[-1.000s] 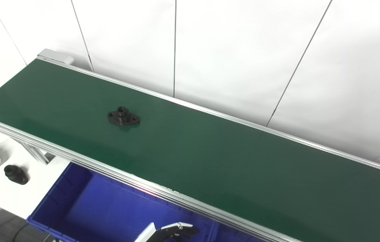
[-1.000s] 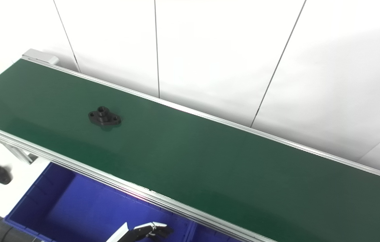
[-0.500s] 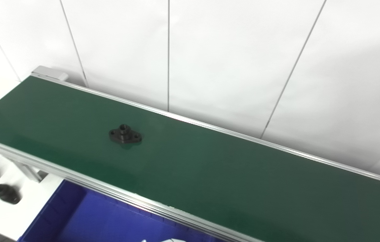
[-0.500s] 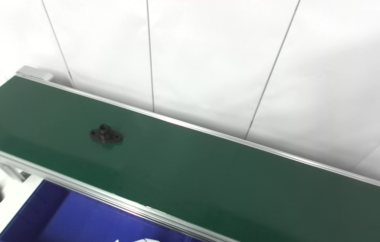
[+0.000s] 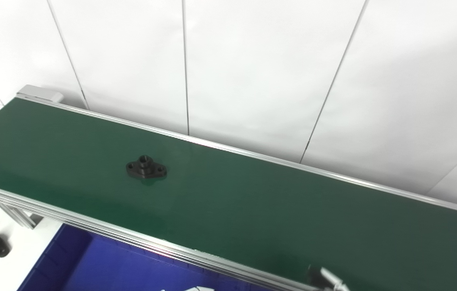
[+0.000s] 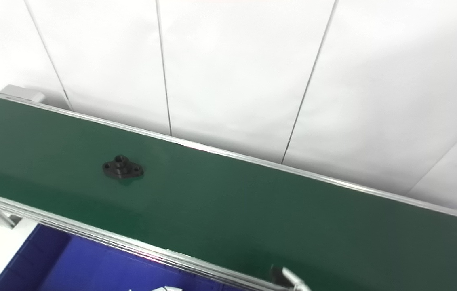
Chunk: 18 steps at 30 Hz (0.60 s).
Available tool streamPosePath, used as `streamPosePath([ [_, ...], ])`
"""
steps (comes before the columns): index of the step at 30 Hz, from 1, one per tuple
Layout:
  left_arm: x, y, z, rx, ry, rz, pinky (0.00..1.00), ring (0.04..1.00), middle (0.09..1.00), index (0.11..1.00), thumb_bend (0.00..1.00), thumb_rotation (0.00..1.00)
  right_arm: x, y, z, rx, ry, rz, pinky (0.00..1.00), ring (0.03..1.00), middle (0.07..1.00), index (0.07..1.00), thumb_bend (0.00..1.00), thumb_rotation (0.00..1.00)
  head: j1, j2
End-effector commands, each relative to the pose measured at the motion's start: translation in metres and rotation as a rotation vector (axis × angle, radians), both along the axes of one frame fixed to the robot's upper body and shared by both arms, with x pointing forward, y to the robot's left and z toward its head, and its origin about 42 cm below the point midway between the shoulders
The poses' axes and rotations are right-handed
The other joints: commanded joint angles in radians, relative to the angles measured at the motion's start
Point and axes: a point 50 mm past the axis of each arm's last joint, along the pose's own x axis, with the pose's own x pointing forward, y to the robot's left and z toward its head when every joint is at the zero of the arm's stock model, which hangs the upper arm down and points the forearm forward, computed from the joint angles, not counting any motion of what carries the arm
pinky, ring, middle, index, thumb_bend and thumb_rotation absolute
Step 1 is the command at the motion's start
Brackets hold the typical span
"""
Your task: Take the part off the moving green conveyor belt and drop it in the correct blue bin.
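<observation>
White wall panels back the green conveyor belt [image 5: 252, 210], where a black flanged part [image 5: 146, 168], seemingly rigid, light and low, lies left of centre, best pinched across its raised hub; neither hand's finger state can be told.

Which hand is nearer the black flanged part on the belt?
Left. The left hand peeks in below the black flanged part, over the blue bin; the right hand sits farther off, lower right.
</observation>
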Motion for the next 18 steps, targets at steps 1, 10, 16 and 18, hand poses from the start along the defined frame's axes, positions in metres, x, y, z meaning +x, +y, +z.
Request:
streamPosePath([
  [1, 0.005, 0.004, 0.01, -0.03, -0.053, 0.0, 0.61, 0.71, 0.772, 0.737, 0.83, 0.29, 0.007, -0.001, 0.015, 0.041, -0.029, -0.001, 0.51, 0.635, 0.719, 0.791, 0.81, 0.29, -0.017, 0.012],
  [10, 0.008, 0.011, 0.015, -0.059, -0.023, 0.0, 0.6, 0.729, 0.801, 0.765, 0.83, 0.28, 0.038, -0.009, 0.052, 0.05, -0.1, -0.015, 0.54, 0.635, 0.722, 0.801, 0.89, 0.34, -0.128, 0.052],
  [16, 0.01, 0.02, 0.016, -0.058, -0.003, -0.008, 0.62, 0.761, 0.831, 0.793, 0.83, 0.27, 0.049, -0.006, 0.068, -0.002, -0.121, -0.043, 0.56, 0.658, 0.736, 0.779, 0.8, 0.28, -0.197, 0.054],
  [18, 0.011, 0.021, 0.016, -0.06, 0.001, -0.006, 0.63, 0.764, 0.832, 0.795, 0.83, 0.28, 0.05, -0.006, 0.07, -0.01, -0.121, -0.048, 0.56, 0.661, 0.738, 0.776, 0.8, 0.26, -0.205, 0.061],
])
